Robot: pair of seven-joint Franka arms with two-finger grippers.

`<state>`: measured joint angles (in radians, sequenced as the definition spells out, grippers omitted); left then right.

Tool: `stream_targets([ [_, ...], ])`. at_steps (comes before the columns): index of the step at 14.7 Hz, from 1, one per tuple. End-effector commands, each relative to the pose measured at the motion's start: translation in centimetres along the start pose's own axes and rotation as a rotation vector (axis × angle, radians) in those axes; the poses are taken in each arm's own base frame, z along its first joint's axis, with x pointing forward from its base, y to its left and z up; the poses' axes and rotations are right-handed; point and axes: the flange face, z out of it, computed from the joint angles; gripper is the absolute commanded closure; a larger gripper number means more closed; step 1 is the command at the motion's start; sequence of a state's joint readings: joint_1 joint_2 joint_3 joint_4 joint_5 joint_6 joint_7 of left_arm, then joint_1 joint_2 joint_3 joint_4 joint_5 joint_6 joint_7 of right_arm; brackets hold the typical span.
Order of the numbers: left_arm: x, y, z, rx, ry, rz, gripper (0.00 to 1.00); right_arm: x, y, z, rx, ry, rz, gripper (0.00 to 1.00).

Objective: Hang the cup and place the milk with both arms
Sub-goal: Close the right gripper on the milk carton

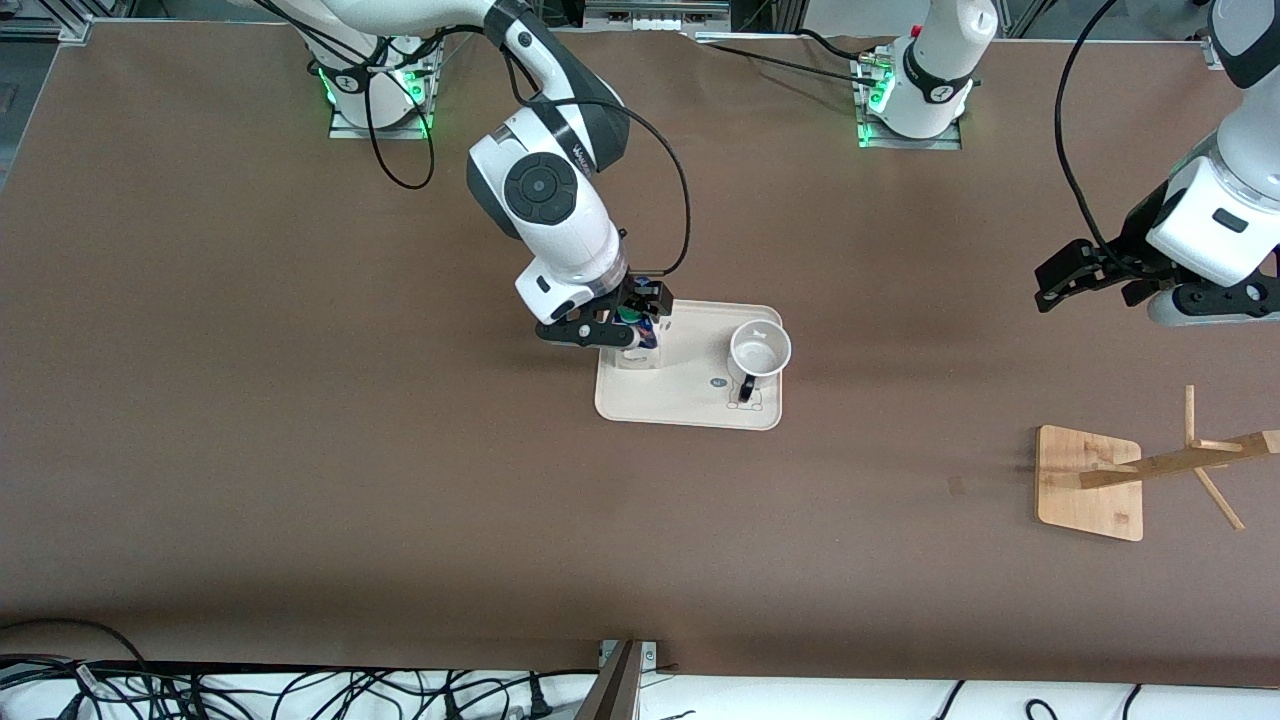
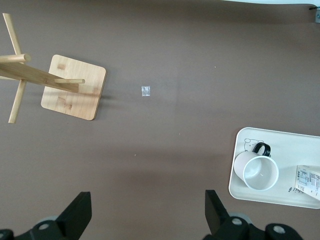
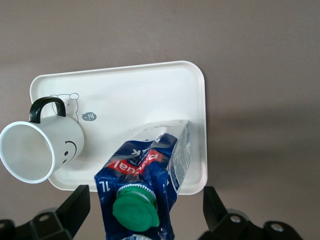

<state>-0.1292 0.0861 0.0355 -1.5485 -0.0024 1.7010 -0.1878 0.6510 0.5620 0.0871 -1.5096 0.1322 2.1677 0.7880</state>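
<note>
The milk point(image 1: 640, 328), a blue-topped carton with a green cap, stands on the cream tray point(image 1: 690, 405) at its corner toward the right arm's end. My right gripper point(image 1: 622, 320) is low over it, open, with a finger on each side and apart from the carton. In the right wrist view the milk point(image 3: 145, 170) rises between the fingers of my right gripper point(image 3: 145, 212). The cup point(image 1: 760, 350) stands upright on the tray, mouth up, smiley side showing point(image 3: 45, 147). My left gripper point(image 1: 1090, 285) hangs open and empty over bare table, shown also in its wrist view point(image 2: 148, 215).
A wooden cup rack point(image 1: 1090, 485) with angled pegs stands toward the left arm's end, nearer the camera than the tray; it also shows in the left wrist view point(image 2: 74, 87). A small scrap point(image 2: 146, 91) lies on the brown table between rack and tray.
</note>
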Motion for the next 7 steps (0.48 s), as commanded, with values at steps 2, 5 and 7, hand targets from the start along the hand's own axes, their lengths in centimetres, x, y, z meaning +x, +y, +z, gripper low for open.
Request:
stream_targets([
  [2, 0.1, -0.1, -0.6, -0.004, -0.004, -0.006, 0.00, 0.0, -0.5, 0.7, -0.004, 0.006, -0.030, 0.00],
  [5, 0.1, -0.2, -0.6, -0.004, -0.004, -0.008, 0.00, -0.6, -0.9, 1.3, -0.013, 0.003, -0.049, 0.00],
  [7, 0.1, -0.2, -0.6, -0.004, -0.004, -0.008, 0.00, -1.2, -1.2, 2.3, -0.041, 0.012, -0.078, 0.00],
])
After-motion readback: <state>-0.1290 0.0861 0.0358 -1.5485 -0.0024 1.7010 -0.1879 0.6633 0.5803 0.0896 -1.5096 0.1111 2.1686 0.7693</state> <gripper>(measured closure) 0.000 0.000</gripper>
